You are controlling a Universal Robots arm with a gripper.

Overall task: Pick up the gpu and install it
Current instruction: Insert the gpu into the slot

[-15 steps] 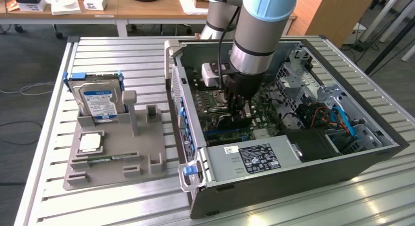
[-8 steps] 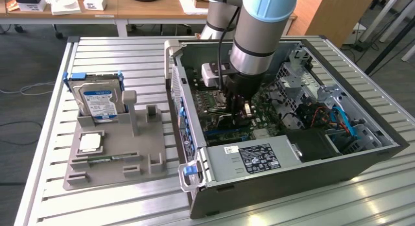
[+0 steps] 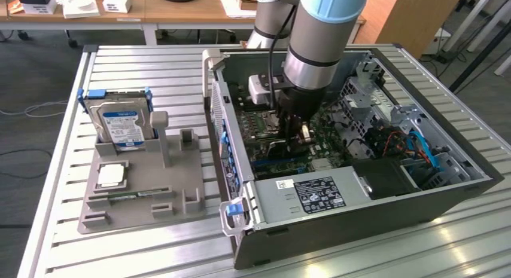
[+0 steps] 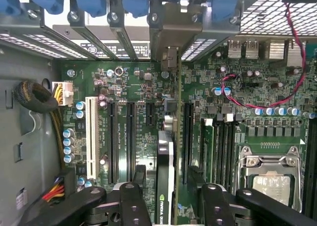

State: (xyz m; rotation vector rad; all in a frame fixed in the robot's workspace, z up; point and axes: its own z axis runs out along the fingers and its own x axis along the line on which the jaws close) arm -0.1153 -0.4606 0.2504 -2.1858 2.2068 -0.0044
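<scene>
Exterior and wrist views of an open computer case (image 3: 447,200) lying on its side on a slatted metal tabletop (image 3: 143,254). The robot arm (image 3: 319,45) reaches down into the case from above, its pincer (image 3: 294,131) low over the green motherboard (image 4: 133,132). In the wrist view the pincer (image 4: 167,196) stands spread wide, one black finger (image 4: 131,203) on either side of the gpu (image 4: 166,171) with a visible gap at each face, so the pincer has hold of nothing. The gpu stands on edge, upright among the long black expansion slots (image 4: 130,137), its grey metal bracket end (image 4: 168,28) reaching the row of rear slot covers capped by blue clips (image 4: 89,0). A white slot (image 4: 91,137) lies beside the black ones, and a processor socket (image 4: 272,176) with a metal frame sits near the memory slots. A red cable (image 4: 292,82) loops over the board. In the exterior view, a power supply (image 3: 315,197) bearing a black label fills the near end of the case. On the exterior view's left, well apart from the case, a grey holder (image 3: 136,188) carries a silver hard drive (image 3: 121,124) with a blue-white label, standing upright.
</scene>
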